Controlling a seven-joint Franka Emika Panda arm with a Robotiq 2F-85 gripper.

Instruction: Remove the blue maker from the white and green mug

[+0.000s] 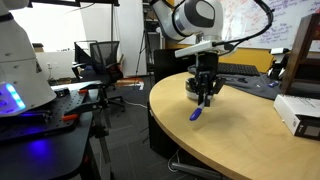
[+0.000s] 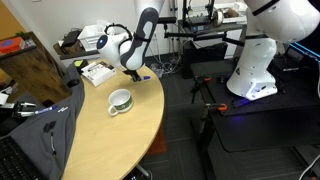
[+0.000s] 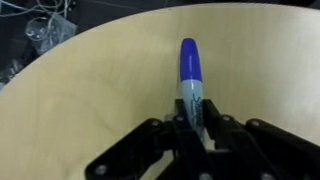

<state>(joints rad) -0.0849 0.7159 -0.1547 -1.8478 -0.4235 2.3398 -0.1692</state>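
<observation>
The blue marker has its lower end hidden within the tool, which the wrist view's edge crops

We can't read any text here. The whiteboard in an exterior view carries handwriting, too small and blurred to make out. The blue marker barrel in the wrist view is too soft to resolve any print. The white box on the worktop and the green marks on the mug are too small to tell.
</observation>
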